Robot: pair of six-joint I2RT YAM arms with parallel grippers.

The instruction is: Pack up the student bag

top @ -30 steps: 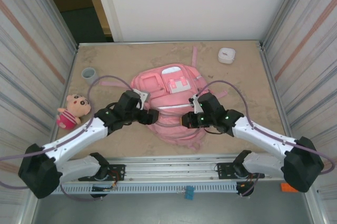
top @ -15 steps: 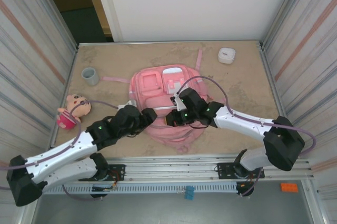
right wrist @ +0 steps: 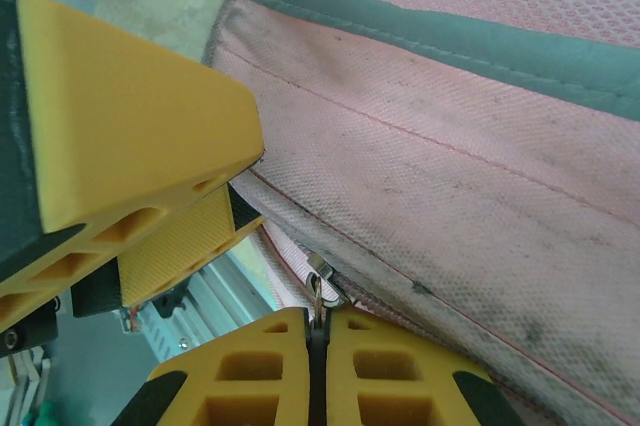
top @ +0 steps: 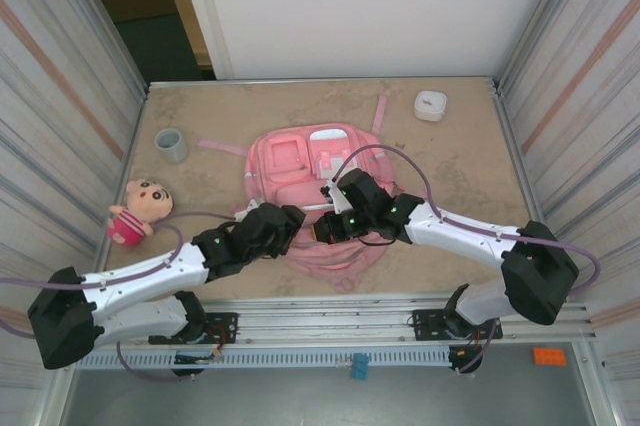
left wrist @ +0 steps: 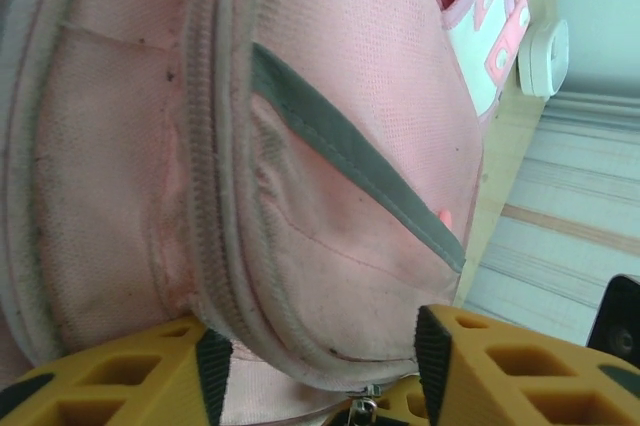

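Note:
The student bag [top: 300, 161] is a pink backpack lying flat in the middle of the table, its front pockets facing up. My right gripper [top: 325, 229] sits at the bag's near edge, shut [right wrist: 317, 331] on a small metal zipper pull [right wrist: 320, 286]. My left gripper [top: 291, 224] faces it from the left. In the left wrist view its jaws stand apart [left wrist: 322, 366] around a bulging fold of the bag [left wrist: 330, 196] with a zipper line. The fabric rests against the left pad [left wrist: 213, 371]. The zipper pull [left wrist: 362, 408] shows just below the fold.
A doll [top: 136, 211] lies at the left table edge and a grey cup [top: 170, 144] stands behind it. A white round container [top: 431, 105] is at the back right. Ribbed walls close in both sides, and a metal rail [top: 330, 306] runs along the near edge.
My right gripper has slid left along the bag's near edge, still shut. The left jaws have narrowed around the fold. The bag has bunched up and shifted slightly.

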